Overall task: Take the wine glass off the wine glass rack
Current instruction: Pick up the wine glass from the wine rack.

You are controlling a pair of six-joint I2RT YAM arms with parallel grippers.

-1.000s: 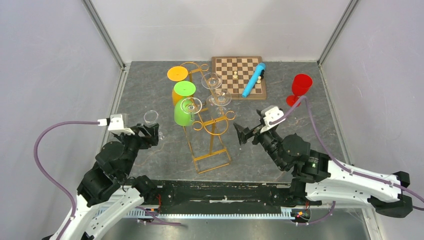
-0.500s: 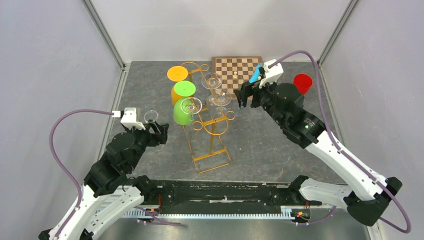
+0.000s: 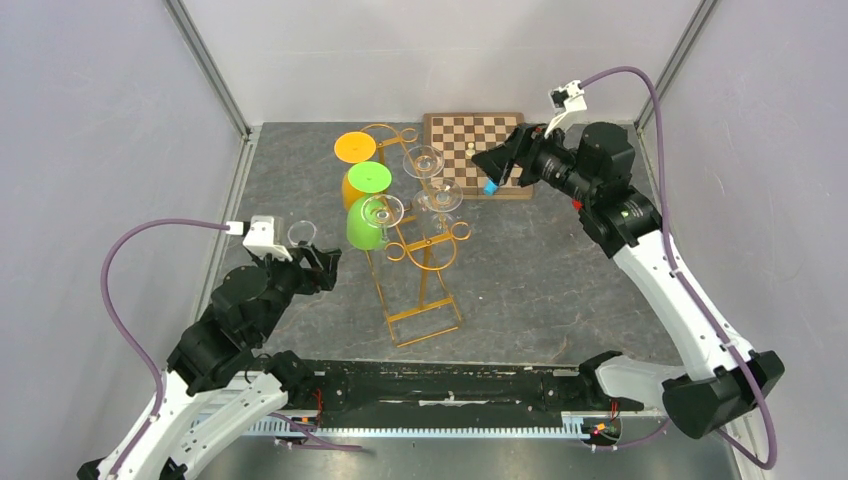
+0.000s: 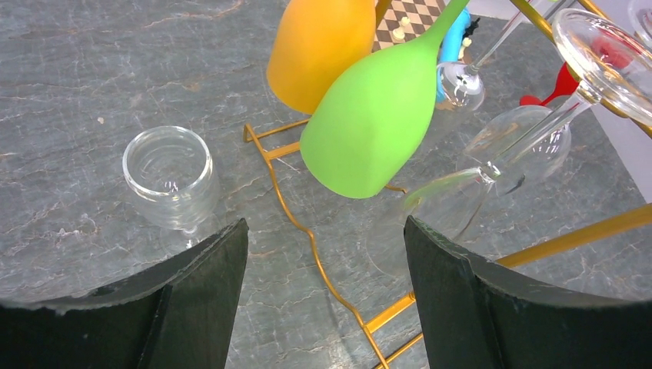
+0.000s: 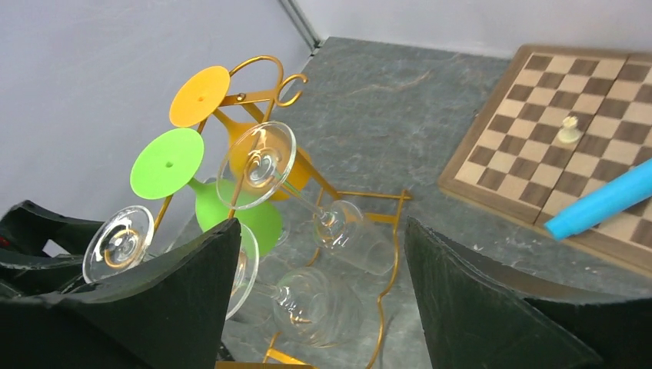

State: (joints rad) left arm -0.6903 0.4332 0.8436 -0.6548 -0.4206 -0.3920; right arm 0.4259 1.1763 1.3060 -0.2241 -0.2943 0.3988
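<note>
Left gripper: jaws apart, empty, left of the rack, unmoved in the last half second. A standing glass is on the table just beside it. On the rack, the green glass, orange glass and clear glasses hang bowl-down. Right gripper: has swung from beside the rack's near end to above the chessboard. Its jaws are apart and empty, facing the far clear glasses without contact.
</note>
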